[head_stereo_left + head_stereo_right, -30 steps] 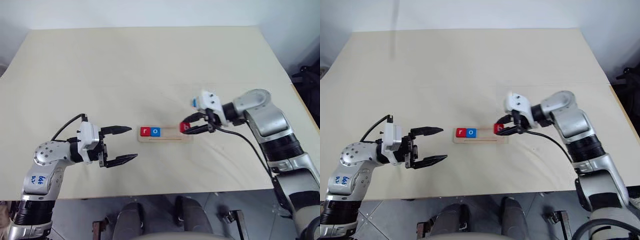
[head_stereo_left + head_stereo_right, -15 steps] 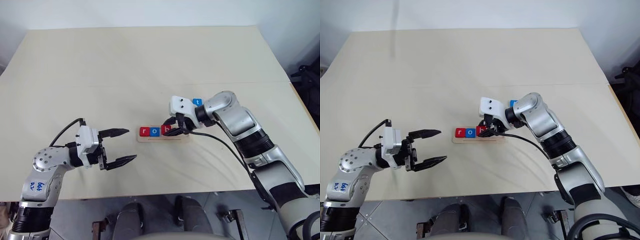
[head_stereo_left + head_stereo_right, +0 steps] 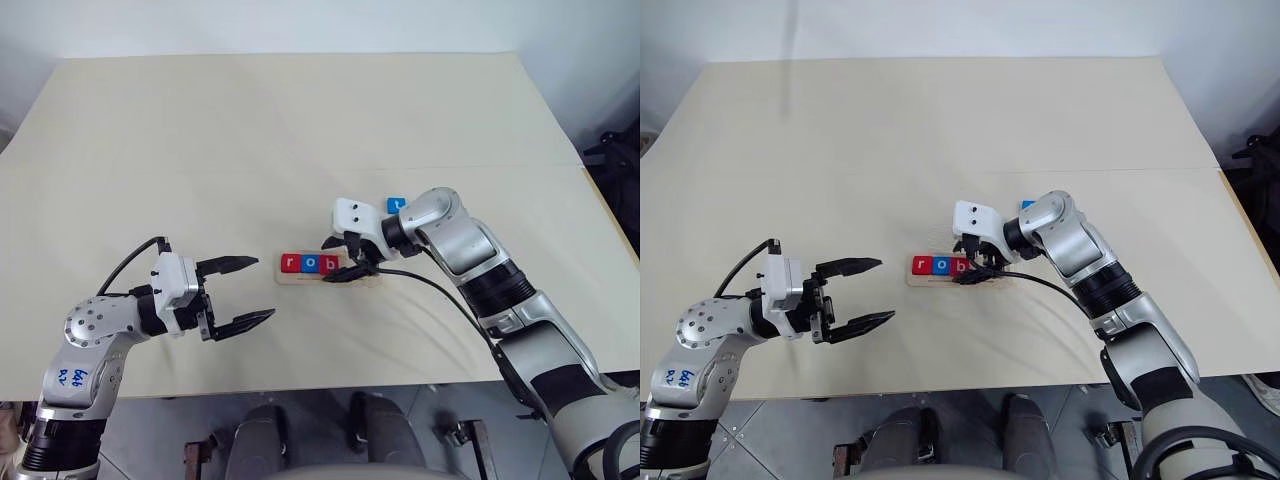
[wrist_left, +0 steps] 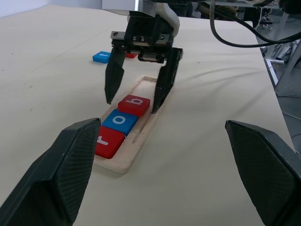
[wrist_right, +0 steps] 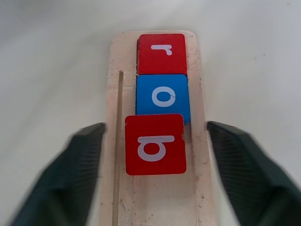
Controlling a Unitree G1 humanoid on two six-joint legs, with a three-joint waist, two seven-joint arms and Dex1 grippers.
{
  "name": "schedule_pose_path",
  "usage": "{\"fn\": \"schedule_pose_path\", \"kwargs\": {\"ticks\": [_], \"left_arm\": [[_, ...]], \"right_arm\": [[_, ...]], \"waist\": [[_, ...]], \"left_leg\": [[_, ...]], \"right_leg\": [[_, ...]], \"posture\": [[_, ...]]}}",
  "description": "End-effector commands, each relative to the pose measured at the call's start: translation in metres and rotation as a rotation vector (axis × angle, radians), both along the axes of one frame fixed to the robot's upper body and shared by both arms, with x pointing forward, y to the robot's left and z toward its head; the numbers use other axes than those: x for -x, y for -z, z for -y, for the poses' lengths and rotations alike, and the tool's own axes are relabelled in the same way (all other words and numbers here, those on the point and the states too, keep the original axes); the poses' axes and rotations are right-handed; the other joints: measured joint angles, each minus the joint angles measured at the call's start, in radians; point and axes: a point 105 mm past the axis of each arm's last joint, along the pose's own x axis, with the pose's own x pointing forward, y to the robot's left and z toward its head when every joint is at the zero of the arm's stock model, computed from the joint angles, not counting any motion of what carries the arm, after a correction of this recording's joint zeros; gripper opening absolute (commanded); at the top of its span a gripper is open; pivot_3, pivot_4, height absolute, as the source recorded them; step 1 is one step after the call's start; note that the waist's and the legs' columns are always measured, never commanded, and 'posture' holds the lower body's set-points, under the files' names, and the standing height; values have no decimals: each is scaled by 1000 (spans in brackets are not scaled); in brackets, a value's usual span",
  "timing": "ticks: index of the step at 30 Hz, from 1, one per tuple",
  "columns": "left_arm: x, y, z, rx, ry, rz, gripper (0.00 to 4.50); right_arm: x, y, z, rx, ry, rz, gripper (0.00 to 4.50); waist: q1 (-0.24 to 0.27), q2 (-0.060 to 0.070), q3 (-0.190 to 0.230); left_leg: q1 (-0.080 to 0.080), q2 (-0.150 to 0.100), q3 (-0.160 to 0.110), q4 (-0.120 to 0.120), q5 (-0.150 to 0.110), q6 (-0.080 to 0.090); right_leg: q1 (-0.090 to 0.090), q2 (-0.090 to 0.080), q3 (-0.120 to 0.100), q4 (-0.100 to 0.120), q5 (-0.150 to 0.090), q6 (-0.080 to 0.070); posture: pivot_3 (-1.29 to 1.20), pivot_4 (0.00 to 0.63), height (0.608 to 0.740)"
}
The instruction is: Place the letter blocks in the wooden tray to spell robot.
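Right end effector (image 4: 138, 100) of mine straddles the red square "b" tile (image 4: 134, 104), fingers spread, having let it go third in the pale wooden tray (image 5: 200, 155), centre frame, slightly askew beside "o".

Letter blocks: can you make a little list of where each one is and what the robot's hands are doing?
tray: wooden tray on the table
in tray: red r, blue o, red b, in a row; b sits slightly askew
outside tray: blue t on the table beyond the right arm
right gripper: open, fingers straddling the b, not gripping it
left gripper: open, holding nothing, off to the tray's left
word so far: rob
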Motion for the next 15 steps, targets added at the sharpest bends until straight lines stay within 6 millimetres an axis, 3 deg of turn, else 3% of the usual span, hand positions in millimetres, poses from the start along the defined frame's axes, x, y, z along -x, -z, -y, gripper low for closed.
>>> {"fn": "schedule_pose_path", "kwargs": {"ticks": [1,7,11,15], "left_arm": [[3,-10,1,3,12,40,4500],[1,-10,1,2,16,38,4500],[-1,-11,2,1,20,39,4500],[-2,-11,2,0,23,38,4500]], "right_arm": [[-2,-23,9,-44,11,57,3825],[7,-26,31,-59,47,41,3825],[11,-25,35,-79,79,33,2507],[16,-27,25,-105,71,35,1165]], "waist": [[1,0,0],[2,0,0],[0,0,0],[0,0,0]], "left_leg": [[0,0,0,0,0,0],[0,0,0,0,0,0],[0,0,0,0,0,0],[0,0,0,0,0,0]], "right_leg": [[0,0,0,0,0,0],[0,0,0,0,0,0],[0,0,0,0,0,0],[0,0,0,0,0,0]], "posture": [[0,150,740],[0,150,740],[0,150,740],[0,150,740]]}}
